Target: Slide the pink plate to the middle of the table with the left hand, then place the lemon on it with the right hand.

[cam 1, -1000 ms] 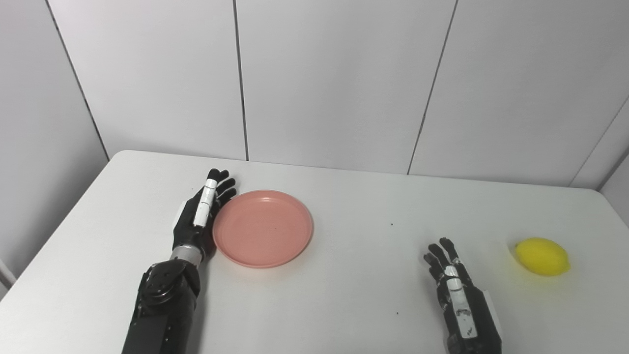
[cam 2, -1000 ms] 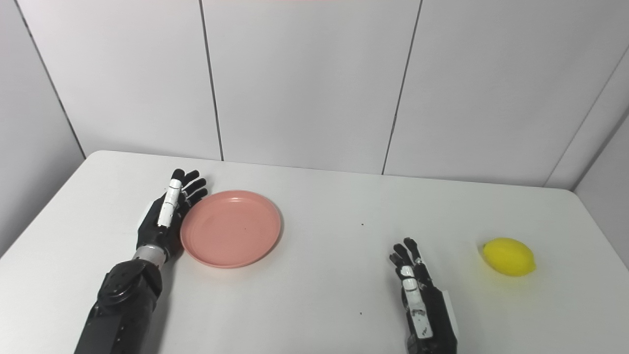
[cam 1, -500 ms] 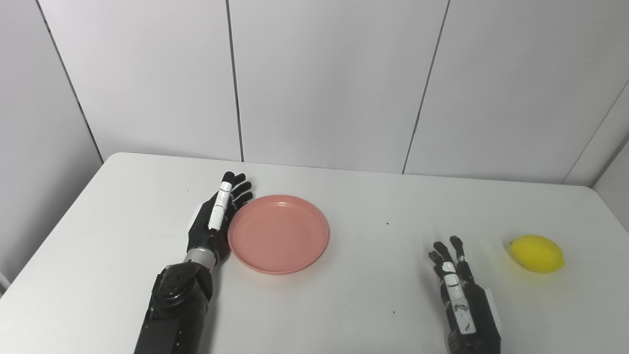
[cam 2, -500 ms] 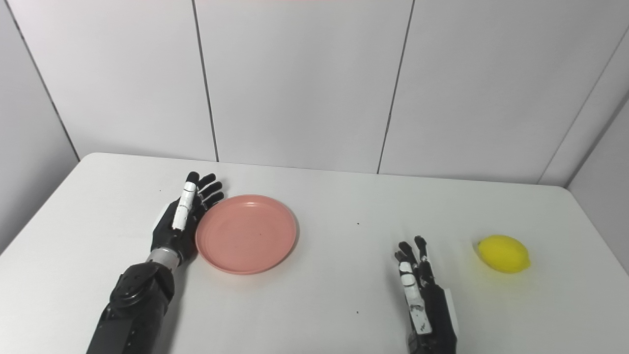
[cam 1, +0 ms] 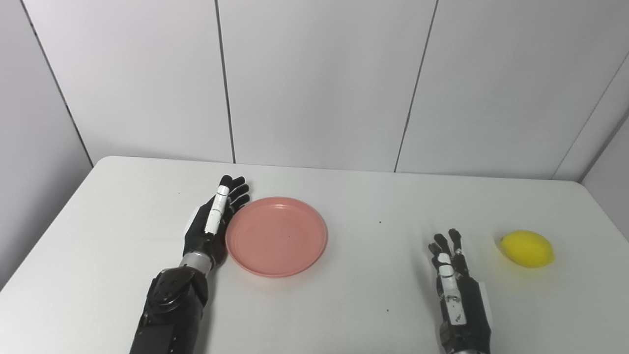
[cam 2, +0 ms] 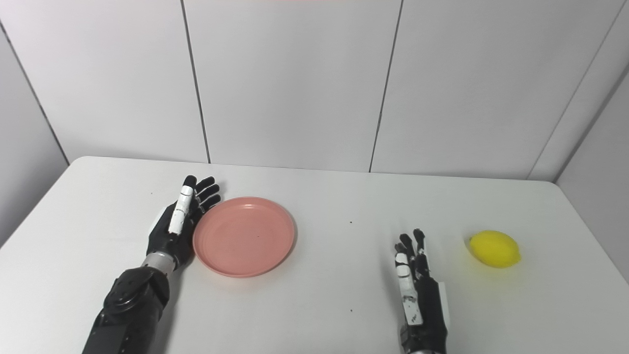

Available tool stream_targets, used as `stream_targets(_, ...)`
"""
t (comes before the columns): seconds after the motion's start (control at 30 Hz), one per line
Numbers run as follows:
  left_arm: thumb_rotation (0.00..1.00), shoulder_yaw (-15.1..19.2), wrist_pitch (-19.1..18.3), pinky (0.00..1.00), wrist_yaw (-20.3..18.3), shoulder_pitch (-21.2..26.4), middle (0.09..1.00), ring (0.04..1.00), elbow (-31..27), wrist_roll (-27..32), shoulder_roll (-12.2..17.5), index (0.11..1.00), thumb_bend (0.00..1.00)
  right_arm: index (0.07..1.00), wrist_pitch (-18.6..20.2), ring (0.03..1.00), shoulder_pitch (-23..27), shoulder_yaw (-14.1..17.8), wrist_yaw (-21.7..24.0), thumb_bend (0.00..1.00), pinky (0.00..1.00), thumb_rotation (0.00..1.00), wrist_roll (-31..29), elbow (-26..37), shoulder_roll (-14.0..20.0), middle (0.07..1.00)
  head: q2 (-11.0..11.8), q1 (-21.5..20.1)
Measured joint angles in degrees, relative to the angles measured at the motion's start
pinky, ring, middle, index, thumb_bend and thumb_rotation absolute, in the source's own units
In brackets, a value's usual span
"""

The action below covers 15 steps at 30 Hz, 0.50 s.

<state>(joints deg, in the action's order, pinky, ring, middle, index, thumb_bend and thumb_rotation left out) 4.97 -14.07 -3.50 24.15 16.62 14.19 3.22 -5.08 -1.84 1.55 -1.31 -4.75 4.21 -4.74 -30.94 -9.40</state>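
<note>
The left hand [cam 1: 212, 221] lies on its edge on the table [cam 1: 363, 305], fingers stretched out flat and together, pointing away from the robot. It grips nothing; its palm side is pressed along the left rim of the plate [cam 1: 276, 236]. The plate sits flat just to the right of that hand, touching it from the wrist end up to the fingers [cam 1: 235, 192], and it is bare inside. It lies left of the table's middle.

Further right, well apart from the plate, the right hand [cam 1: 454, 285] rests nearer the front edge, thumb side upward, fingers extended and slightly spread, holding nothing. Its fingertips point away from the robot.

The lemon [cam 1: 527, 249] lies on the table to the right of this hand and about level with its fingers, near but not touching, with clear table between them. It rests on its side, its pointed end toward the right edge.
</note>
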Motion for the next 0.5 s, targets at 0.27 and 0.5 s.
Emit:
stream_targets(0.27, 0.81, -0.29, 0.02, 0.93, -0.51, -0.3, 0.85, 0.874, -0.26, 0.09, -0.2, 0.808, 0.77, 0.999, -0.01, 0.938, 0.54, -0.54, -0.37, 0.67, 1.0, 0.78, 0.96, -0.76, -0.93, 0.932, -0.09, -1.94)
stream_targets(0.5, 0.82, -0.47, -0.01, 0.93, -0.83, -0.96, 0.841, 0.866, -1.19, 0.29, -0.49, 0.789, 0.78, 1.0, -0.01, 0.941, 0.82, -0.87, -0.43, 0.68, 1.0, 0.78, 1.11, -1.02, -1.25, 0.936, -0.09, -3.08)
